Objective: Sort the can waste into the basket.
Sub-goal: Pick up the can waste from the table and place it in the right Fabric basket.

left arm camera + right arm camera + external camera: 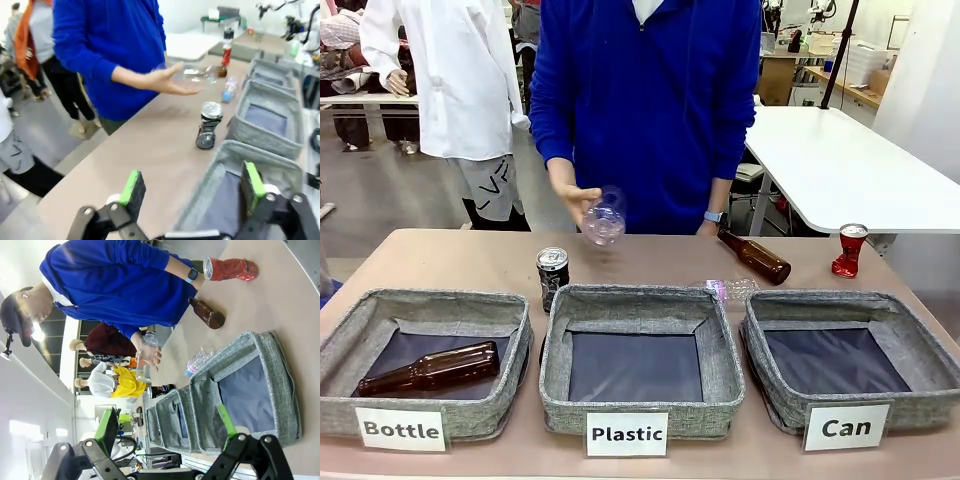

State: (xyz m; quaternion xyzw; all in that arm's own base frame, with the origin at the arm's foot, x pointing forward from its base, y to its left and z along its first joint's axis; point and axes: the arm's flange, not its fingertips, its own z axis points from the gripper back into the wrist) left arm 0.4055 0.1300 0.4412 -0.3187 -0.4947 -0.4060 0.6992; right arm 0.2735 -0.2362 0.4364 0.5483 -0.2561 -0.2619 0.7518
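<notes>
Our left tool [192, 187], wide open and empty, faces the black can [208, 125], its print blurred; our right tool [167, 425], equally open and empty, overlooks the basket [287, 390], with the crushed red can [230, 268] beyond.

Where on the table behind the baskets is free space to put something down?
Bare tabletop lies behind the Bottle basket, left of the black can. A smaller patch lies between the brown bottle on the table and the red can. It is crowded behind the Plastic basket, at its right corner, where the crushed plastic bottle lies beside that brown bottle.

Red can [849, 250], black can [552, 276], grey basket [850, 415].
</notes>
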